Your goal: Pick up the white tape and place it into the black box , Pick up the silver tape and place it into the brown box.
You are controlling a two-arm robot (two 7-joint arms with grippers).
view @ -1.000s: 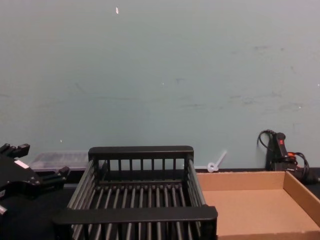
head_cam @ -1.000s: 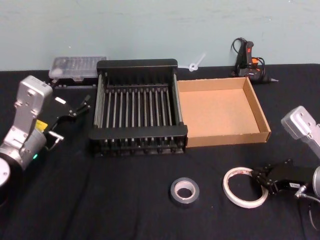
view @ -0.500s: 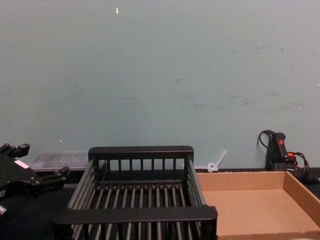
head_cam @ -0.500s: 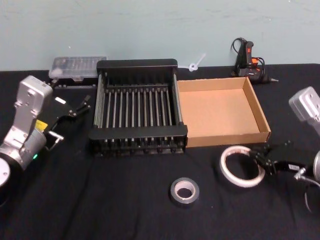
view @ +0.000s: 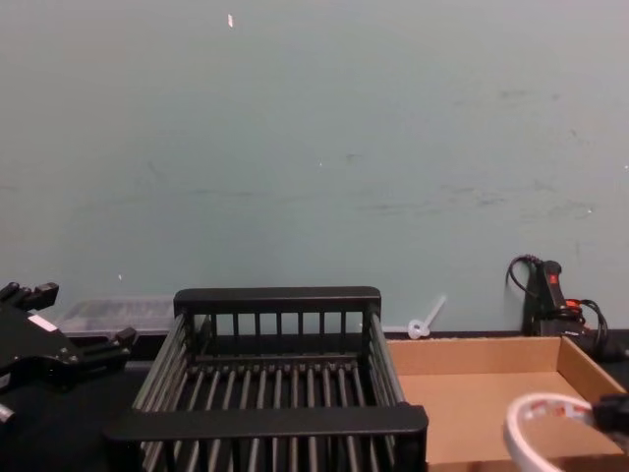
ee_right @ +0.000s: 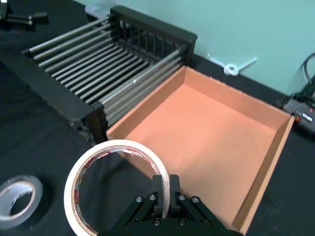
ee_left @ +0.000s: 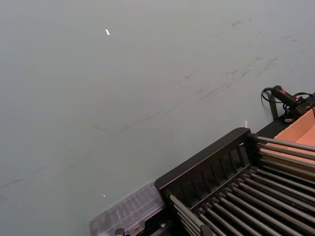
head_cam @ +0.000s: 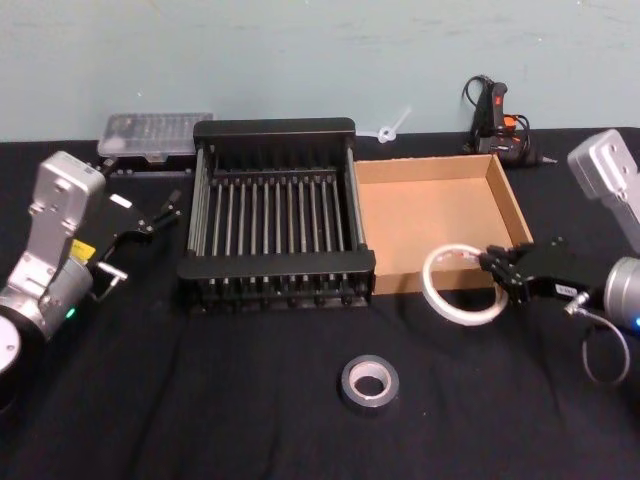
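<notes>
The white tape (head_cam: 461, 285) is pinched by its rim in the right gripper (head_cam: 497, 268), whose fingers are closed on it. The ring is held up off the desk (head_cam: 250, 400), tilted, sticking out to the gripper's left, over the near wall of the brown box (head_cam: 440, 215). The black box (head_cam: 275, 215) is farther left. The silver tape (head_cam: 369, 383) lies flat, nearer and lower. The left gripper (head_cam: 150, 215) is parked beside the black box, slightly open.

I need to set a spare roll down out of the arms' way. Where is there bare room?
Bare cloth lies in front of the black box, left of the silver tape. It is crowded by the brown box, where the right claw holds the white tape over its front wall.
</notes>
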